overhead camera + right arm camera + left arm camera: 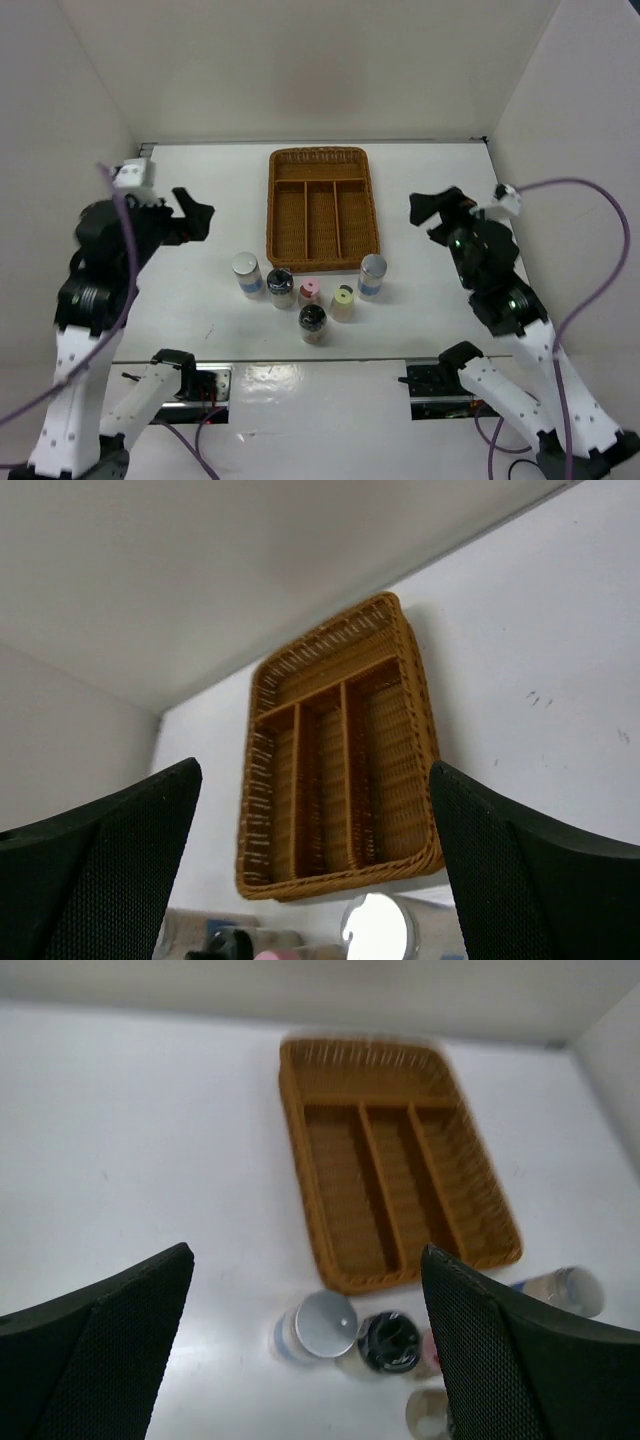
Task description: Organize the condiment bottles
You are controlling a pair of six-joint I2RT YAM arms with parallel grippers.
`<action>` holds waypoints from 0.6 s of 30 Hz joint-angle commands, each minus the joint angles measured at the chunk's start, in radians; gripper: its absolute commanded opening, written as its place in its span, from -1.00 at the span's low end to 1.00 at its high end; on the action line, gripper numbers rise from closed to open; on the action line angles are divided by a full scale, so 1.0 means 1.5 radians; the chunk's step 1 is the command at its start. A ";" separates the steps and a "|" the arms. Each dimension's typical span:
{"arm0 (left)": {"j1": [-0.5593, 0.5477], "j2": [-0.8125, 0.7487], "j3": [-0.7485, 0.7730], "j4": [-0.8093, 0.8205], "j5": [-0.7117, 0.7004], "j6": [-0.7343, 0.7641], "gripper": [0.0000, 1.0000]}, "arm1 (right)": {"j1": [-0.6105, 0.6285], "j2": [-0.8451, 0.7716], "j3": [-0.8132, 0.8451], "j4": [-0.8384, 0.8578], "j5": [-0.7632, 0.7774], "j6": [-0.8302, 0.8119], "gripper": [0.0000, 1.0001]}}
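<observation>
Six condiment bottles stand on the white table in front of a wicker tray (322,262). A silver-lidded blue-label bottle (246,273) is at the left, another (372,275) at the right. Between them stand a dark-capped bottle (281,287), a pink-capped one (309,292), a pale-yellow-capped one (343,301) and a second dark-capped one (313,323). My left gripper (196,217) is open and empty, raised left of the tray. My right gripper (430,212) is open and empty, raised right of the tray. The left wrist view shows the left silver lid (326,1321) and a dark cap (388,1343).
The wicker tray (300,1070) has three long compartments and one cross compartment at the far end, all without contents; it also shows in the right wrist view (262,883). White walls enclose the table on three sides. Purple cables hang beside both arms.
</observation>
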 commanded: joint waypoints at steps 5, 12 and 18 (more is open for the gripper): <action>-0.012 0.242 0.008 -0.174 0.087 0.054 1.00 | 0.006 0.284 0.207 -0.133 0.000 -0.134 0.97; -0.067 0.290 0.020 -0.200 0.045 0.046 1.00 | 0.006 0.296 0.195 -0.165 -0.036 -0.128 0.97; -0.156 0.359 0.020 -0.207 -0.025 0.009 1.00 | 0.006 0.303 0.137 -0.158 -0.081 -0.108 0.97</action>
